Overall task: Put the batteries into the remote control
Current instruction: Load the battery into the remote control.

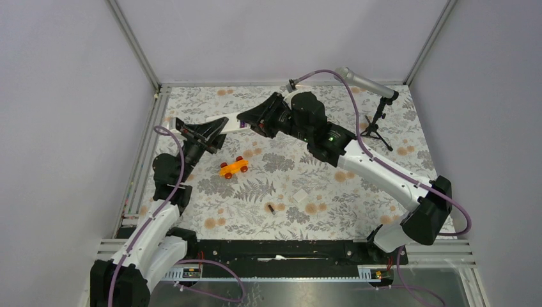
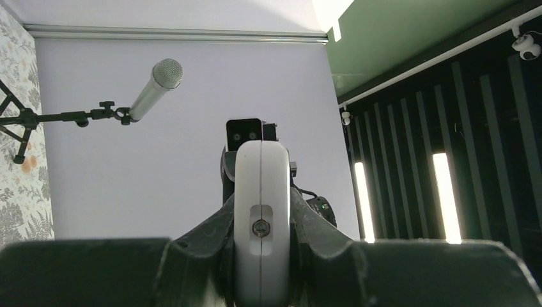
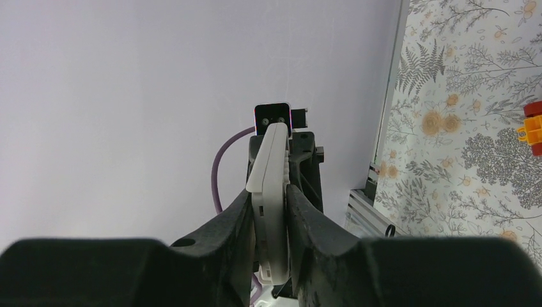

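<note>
The white remote control [image 1: 233, 123] is held in the air over the table's far left part, with one gripper at each end. My left gripper [image 1: 214, 130] is shut on one end; the left wrist view shows that end edge-on [image 2: 261, 204] between the fingers [image 2: 204, 240]. My right gripper [image 1: 254, 119] is shut on the other end, which shows in the right wrist view [image 3: 271, 173]. One dark battery [image 1: 271, 207] lies on the floral table near the front middle. The blue-purple battery is in the remote, by my right gripper's fingers.
An orange toy car [image 1: 234, 167] lies below the held remote; part of it shows in the right wrist view [image 3: 532, 131]. A small flat white square piece [image 1: 301, 196] lies right of the dark battery. A microphone on a tripod [image 1: 377, 96] stands at the back right.
</note>
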